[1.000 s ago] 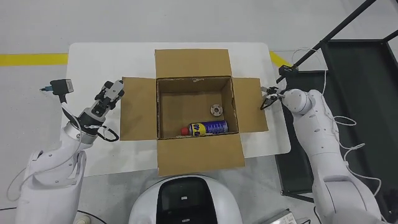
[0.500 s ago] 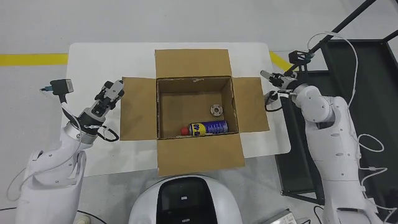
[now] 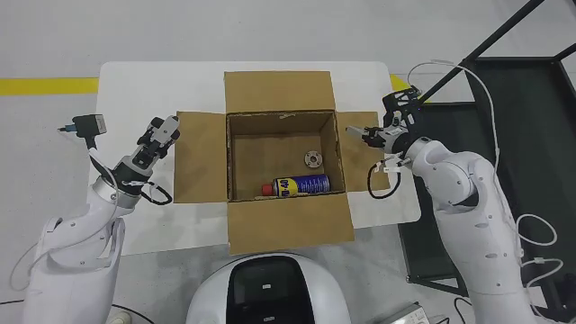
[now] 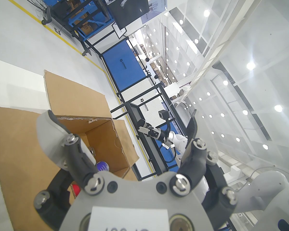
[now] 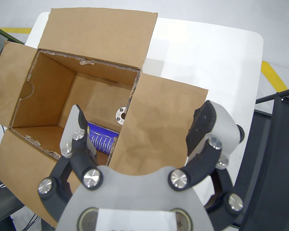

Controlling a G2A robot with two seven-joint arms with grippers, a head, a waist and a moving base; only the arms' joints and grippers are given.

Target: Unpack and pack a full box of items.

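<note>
On the white table (image 3: 153, 90), an open cardboard box (image 3: 279, 92) holds a spray can (image 3: 301, 184) lying near a metal ring (image 3: 311, 157). The left claw (image 3: 168, 127), spread, sits beside the left flap (image 3: 200, 157); the right claw (image 3: 358, 133), spread, hovers over the right flap (image 3: 360, 166).

One cardboard box (image 3: 281, 126), with four flaps (image 3: 279, 90) folded outward. Inside it, two items: one blue spray can (image 3: 301, 184) lying on its side and one round metal flange (image 3: 311, 157). One white table (image 3: 162, 90) under the box. Two pincers: left pincer (image 3: 166, 130) on one side of the box, right pincer (image 3: 362, 133) on the other. One dark rack (image 3: 522, 99) beside the table.
</note>
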